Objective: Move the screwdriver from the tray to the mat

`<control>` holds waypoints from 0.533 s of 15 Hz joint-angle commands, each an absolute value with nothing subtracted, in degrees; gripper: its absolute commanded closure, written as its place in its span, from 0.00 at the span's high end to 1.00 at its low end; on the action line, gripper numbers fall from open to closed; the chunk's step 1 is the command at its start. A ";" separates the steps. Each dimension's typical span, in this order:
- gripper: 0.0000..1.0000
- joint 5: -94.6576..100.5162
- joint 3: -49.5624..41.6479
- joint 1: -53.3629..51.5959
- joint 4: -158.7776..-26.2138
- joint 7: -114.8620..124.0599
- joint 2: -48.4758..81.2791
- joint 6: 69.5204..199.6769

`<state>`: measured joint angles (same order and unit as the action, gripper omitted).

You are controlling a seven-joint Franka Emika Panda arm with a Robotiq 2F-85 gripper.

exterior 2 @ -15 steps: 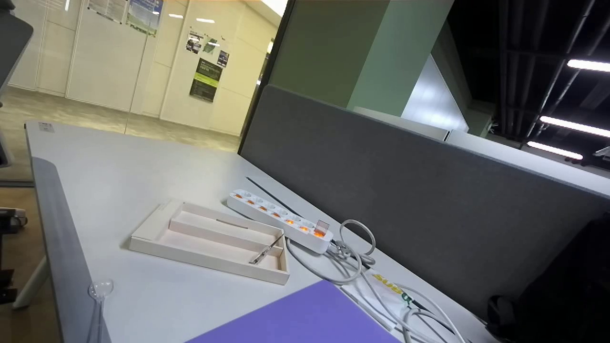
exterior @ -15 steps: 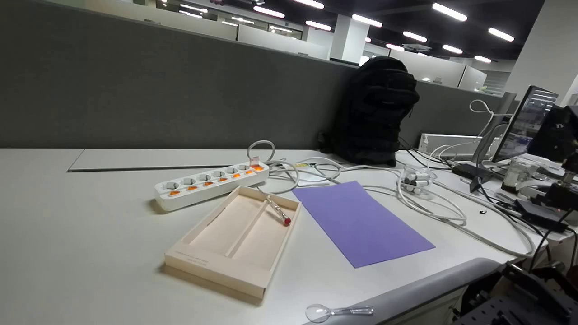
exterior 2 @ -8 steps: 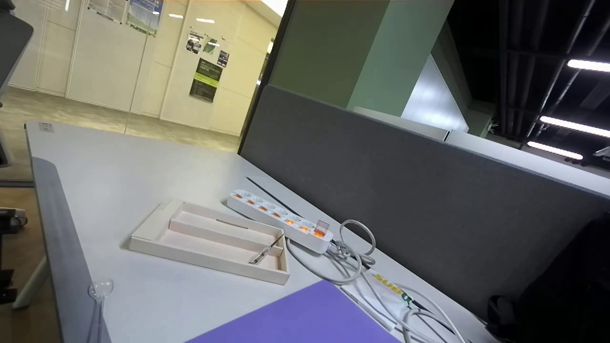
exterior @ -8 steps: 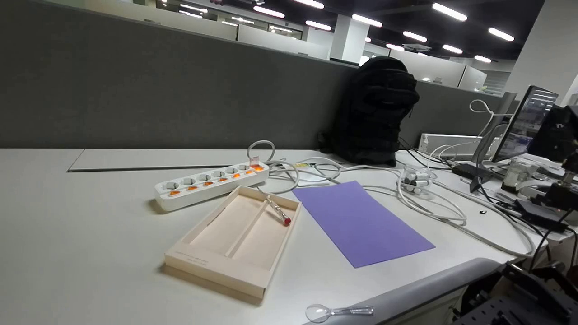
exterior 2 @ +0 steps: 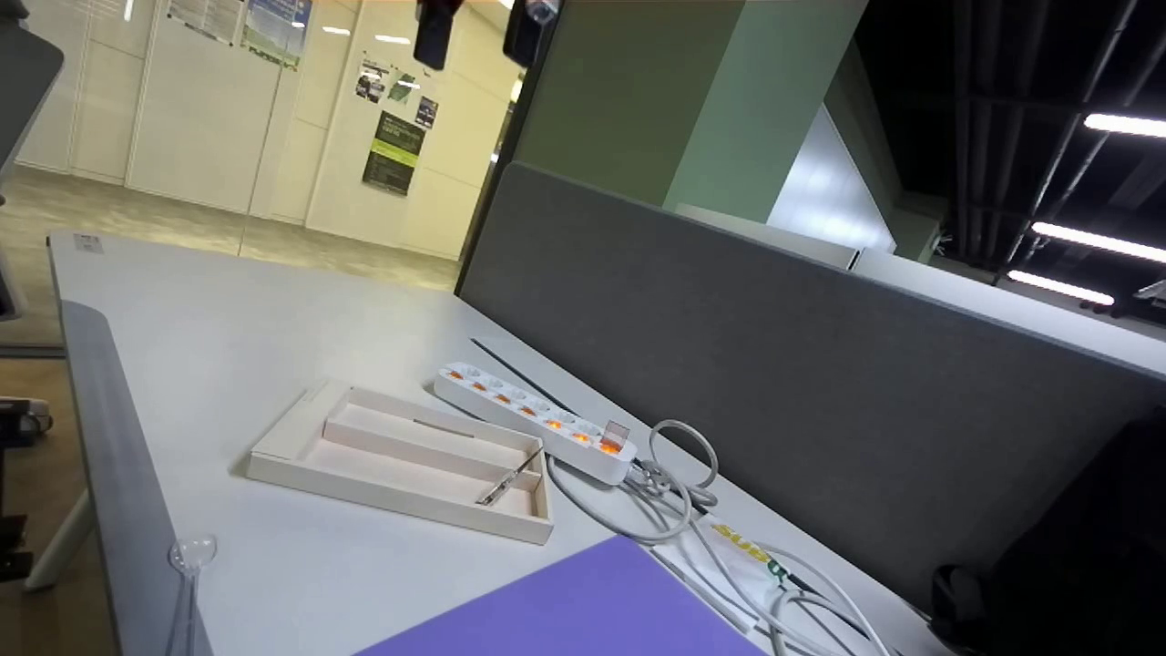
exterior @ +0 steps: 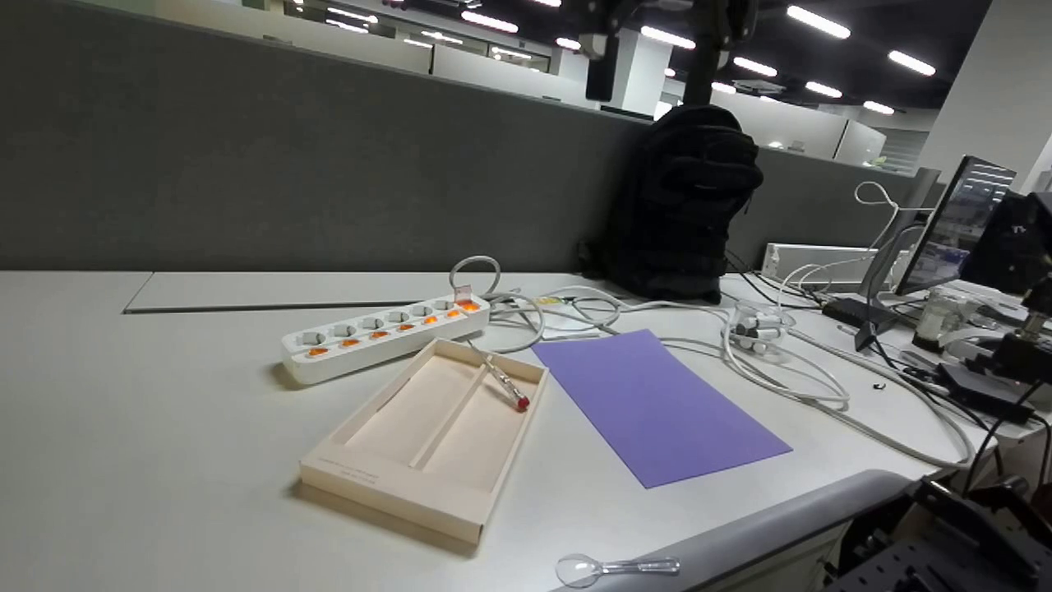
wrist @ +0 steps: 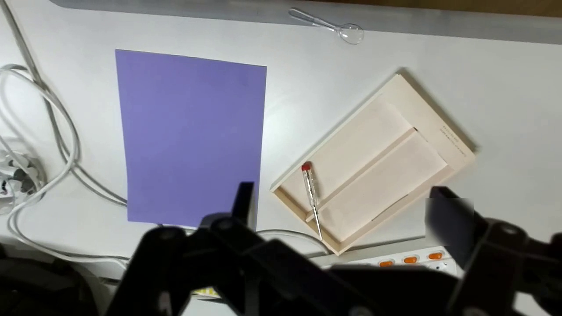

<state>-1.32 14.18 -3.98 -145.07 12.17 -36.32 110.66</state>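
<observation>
The screwdriver, with a clear handle, red end cap and thin shaft, shows in both exterior views (exterior: 508, 386) (exterior 2: 508, 480) and the wrist view (wrist: 309, 186). It rests in the beige tray (exterior: 394, 497), its shaft crossing the lengthwise divider to the end rim. The tray also shows in the wrist view (wrist: 439, 120). The flat purple mat (exterior: 657, 411) lies beside the tray; it also shows in the wrist view (wrist: 193, 136). My gripper (wrist: 343, 193) is open and empty, high above the table. Its fingers show at the top of both exterior views (exterior: 652, 82) (exterior 2: 476, 50).
A white power strip (exterior: 378, 341) with orange switches stands against the tray's far end. Loose cables (exterior: 772, 378) run behind and beside the mat. A clear plastic spoon (exterior: 616, 567) lies at the table's front edge. A black backpack (exterior: 686, 205) leans on the grey partition (exterior: 329, 181).
The gripper has come into view at the top of both exterior views, where it was not seen before. The screwdriver, tray and mat have not moved.
</observation>
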 commanded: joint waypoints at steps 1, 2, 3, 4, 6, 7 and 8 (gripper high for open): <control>1.00 -1.81 12.04 -5.16 -143.67 10.32 -29.08 114.59; 1.00 -1.57 11.75 -5.28 -143.53 9.49 -27.33 115.98; 1.00 -1.41 11.37 -5.43 -143.40 8.52 -25.80 117.33; 1.00 -1.05 11.04 -5.57 -143.32 7.13 -24.23 118.96; 1.00 -0.19 10.47 -5.90 -143.11 3.85 -21.51 121.73; 1.00 0.25 10.27 -6.04 -143.07 2.21 -20.43 123.06; 1.00 0.24 9.80 -6.35 -143.15 -0.04 -19.32 124.74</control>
<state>-0.94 11.55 -4.85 -144.80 4.06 -22.85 122.20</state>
